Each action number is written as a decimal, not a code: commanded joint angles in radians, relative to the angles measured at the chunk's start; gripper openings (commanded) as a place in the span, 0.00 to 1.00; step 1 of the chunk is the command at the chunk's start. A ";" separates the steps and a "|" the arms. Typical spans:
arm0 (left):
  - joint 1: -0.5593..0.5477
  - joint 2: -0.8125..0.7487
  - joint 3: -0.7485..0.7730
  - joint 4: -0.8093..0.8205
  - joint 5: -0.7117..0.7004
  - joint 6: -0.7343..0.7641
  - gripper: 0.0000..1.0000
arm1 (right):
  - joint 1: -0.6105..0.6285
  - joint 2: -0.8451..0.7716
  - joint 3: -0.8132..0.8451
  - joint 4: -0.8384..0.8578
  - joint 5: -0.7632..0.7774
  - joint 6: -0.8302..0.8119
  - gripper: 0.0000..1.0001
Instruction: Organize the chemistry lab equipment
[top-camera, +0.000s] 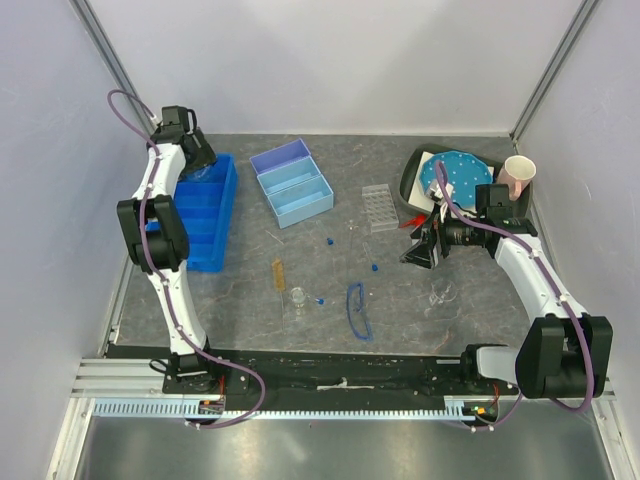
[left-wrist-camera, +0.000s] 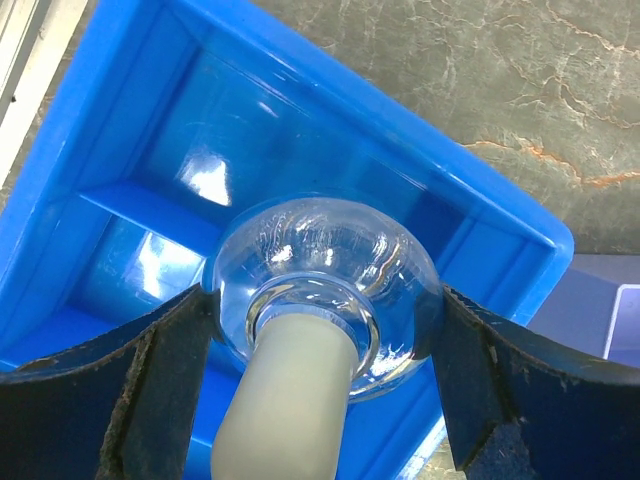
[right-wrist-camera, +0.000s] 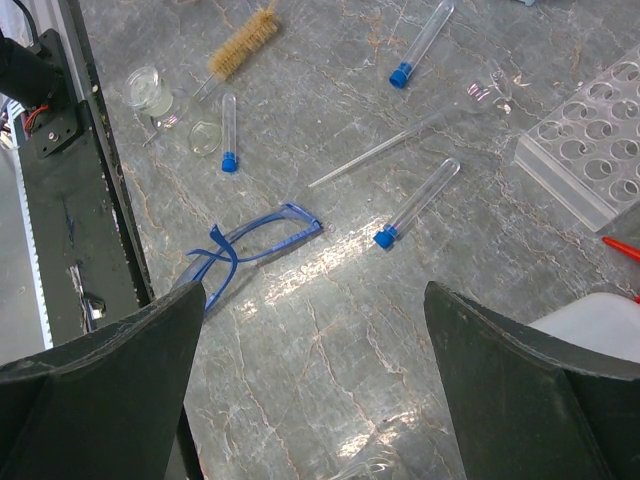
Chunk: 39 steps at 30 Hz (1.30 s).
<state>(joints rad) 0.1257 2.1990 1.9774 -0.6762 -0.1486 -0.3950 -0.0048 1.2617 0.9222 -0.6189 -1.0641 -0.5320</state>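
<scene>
My left gripper (top-camera: 200, 160) is shut on a clear round glass flask (left-wrist-camera: 320, 250) with a frosted neck and holds it over the far end of the dark blue bin (top-camera: 205, 220). My right gripper (top-camera: 418, 250) is open and empty, above bare table, with the white squeeze bottle's red nozzle (top-camera: 410, 222) just beside it. Blue-rimmed safety glasses (right-wrist-camera: 250, 245) lie below and to the left of it. Three blue-capped tubes (right-wrist-camera: 415, 205) lie scattered, and an amber bristle brush (right-wrist-camera: 243, 42) and a small glass beaker (right-wrist-camera: 147, 90) lie farther off. Another clear flask (top-camera: 443, 292) lies near the right arm.
A light blue divided tray (top-camera: 292, 183) stands at the back middle, with a clear tube rack (top-camera: 379, 207) to its right. A black tray (top-camera: 412, 172) holds the blue dotted disc, beside a pink mug (top-camera: 518, 177). A thin glass pipette (right-wrist-camera: 400, 145) lies mid-table.
</scene>
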 joint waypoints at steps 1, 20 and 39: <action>-0.001 -0.015 0.035 0.087 0.053 0.086 0.31 | -0.003 0.005 -0.008 0.018 -0.023 -0.034 0.98; -0.003 0.096 0.086 -0.028 0.144 0.194 0.93 | -0.003 0.011 -0.010 0.018 -0.002 -0.042 0.98; -0.001 -0.301 -0.101 -0.003 0.199 0.171 1.00 | -0.003 -0.047 -0.019 0.001 0.016 -0.109 0.98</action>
<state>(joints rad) 0.1230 2.0750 1.9572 -0.7193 0.0124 -0.2329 -0.0048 1.2610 0.9203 -0.6193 -1.0309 -0.5735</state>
